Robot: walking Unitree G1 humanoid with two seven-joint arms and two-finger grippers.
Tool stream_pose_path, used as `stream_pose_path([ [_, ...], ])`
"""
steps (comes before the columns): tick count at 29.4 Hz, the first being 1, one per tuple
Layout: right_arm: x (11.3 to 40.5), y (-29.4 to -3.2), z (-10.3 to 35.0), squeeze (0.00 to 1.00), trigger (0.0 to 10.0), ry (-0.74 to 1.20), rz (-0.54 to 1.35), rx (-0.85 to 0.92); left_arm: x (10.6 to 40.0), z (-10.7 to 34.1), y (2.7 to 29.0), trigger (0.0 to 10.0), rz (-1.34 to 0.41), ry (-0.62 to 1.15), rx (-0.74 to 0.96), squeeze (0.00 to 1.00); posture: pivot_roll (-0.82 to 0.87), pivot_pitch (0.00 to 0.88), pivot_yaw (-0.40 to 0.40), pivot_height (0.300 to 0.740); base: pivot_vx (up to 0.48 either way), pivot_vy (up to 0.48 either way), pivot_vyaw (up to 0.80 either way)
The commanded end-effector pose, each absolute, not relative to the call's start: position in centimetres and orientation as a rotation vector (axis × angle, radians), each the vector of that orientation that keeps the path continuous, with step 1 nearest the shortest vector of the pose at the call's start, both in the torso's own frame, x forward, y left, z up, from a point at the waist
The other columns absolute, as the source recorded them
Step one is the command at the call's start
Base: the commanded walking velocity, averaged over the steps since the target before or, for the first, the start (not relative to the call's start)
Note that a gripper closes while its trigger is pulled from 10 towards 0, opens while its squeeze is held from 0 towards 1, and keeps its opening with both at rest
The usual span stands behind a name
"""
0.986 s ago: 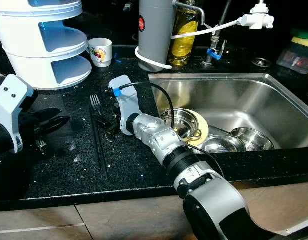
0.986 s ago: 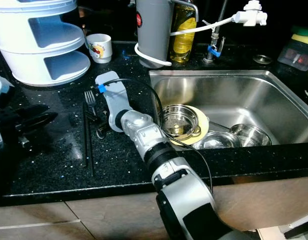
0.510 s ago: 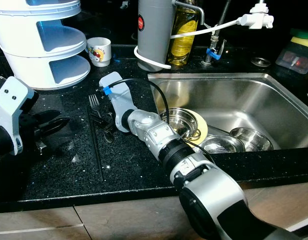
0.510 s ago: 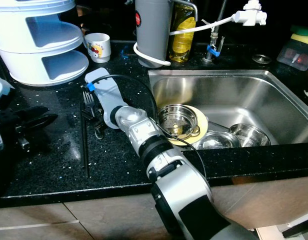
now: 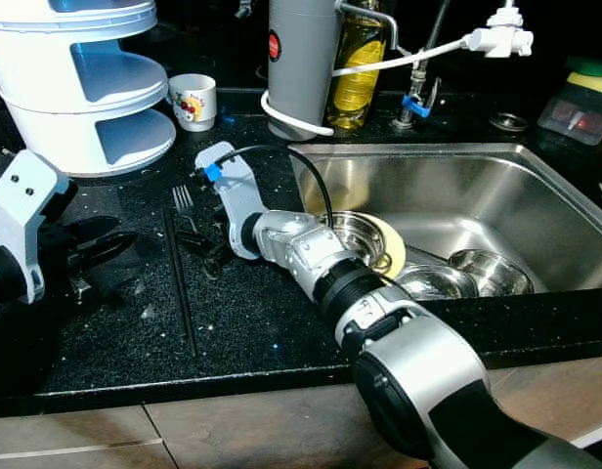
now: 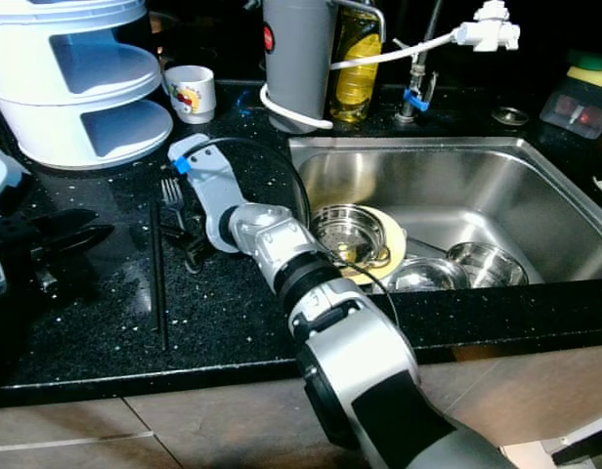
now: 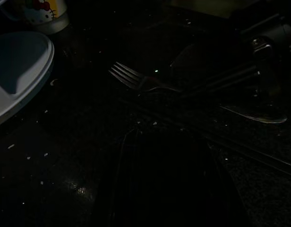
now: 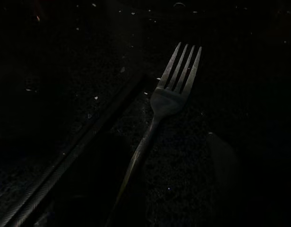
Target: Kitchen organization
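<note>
**Fork under the right fingers, handle toward the arm**

At centre left of the left eye frame, the right gripper (image 5: pixel 211 256) hung low over the black bench (image 5: pixel 252 322), right above the fork (image 5: pixel 187 207). The fork lay flat on the stone with its prongs pointing toward the top of the frame and its handle running down toward the gripper, so its long axis sat roughly in line with the reach of that arm. From the right wrist view the fork (image 8: pixel 159 113) ran straight ahead between the dark finger shapes, prongs far, handle near. Whether those fingers were spread or closed on the handle I could not tell; the metal was lost in shadow there.

Just beside the fork, on its left in the frame, lay a long dark chopstick (image 5: pixel 180 283), parallel to it and close enough to get in the way of a pinch. The left gripper (image 5: pixel 110 242) rested at the left edge, fingers slightly parted and holding nothing, farther from the fork than the right.

Right of the arm sat the steel sink (image 5: pixel 536 195) with bowls (image 5: pixel 487 269) in it; a white tiered rack (image 5: pixel 96 98) and a small mug (image 5: pixel 195 101) stood at upper left.
</note>
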State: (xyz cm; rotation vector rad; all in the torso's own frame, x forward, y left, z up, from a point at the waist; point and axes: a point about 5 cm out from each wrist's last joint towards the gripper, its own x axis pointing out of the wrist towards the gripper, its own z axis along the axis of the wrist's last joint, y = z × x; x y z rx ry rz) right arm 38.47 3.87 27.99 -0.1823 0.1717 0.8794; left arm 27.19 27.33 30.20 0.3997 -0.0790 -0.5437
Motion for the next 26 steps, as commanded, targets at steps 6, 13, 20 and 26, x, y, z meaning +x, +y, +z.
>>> stream_pose_path([
  [6,38.4,3.1,24.2,0.0,0.0,0.349,0.86,-0.255,27.2,30.3,27.3,10.0,-0.555,-0.066,0.422,0.0,0.07,0.237,-0.061,0.74,0.0,0.0,0.0],
  [13,38.5,2.8,23.9,0.0,0.0,0.336,0.844,-0.328,27.2,30.2,27.3,10.0,-0.55,-0.063,0.43,0.0,0.07,0.237,-0.061,0.74,0.0,0.0,0.0],
  [20,38.8,2.6,24.4,0.0,0.0,0.31,0.818,-0.308,27.3,30.3,27.3,10.0,-0.547,-0.069,0.43,0.0,0.07,0.23,-0.061,0.74,0.0,0.0,0.0],
  [26,39.5,1.7,26.9,0.0,0.0,0.23,0.774,-0.215,27.4,30.6,27.2,10.0,-0.549,-0.085,0.431,0.0,0.07,0.219,-0.054,0.74,0.0,0.0,0.0],
])
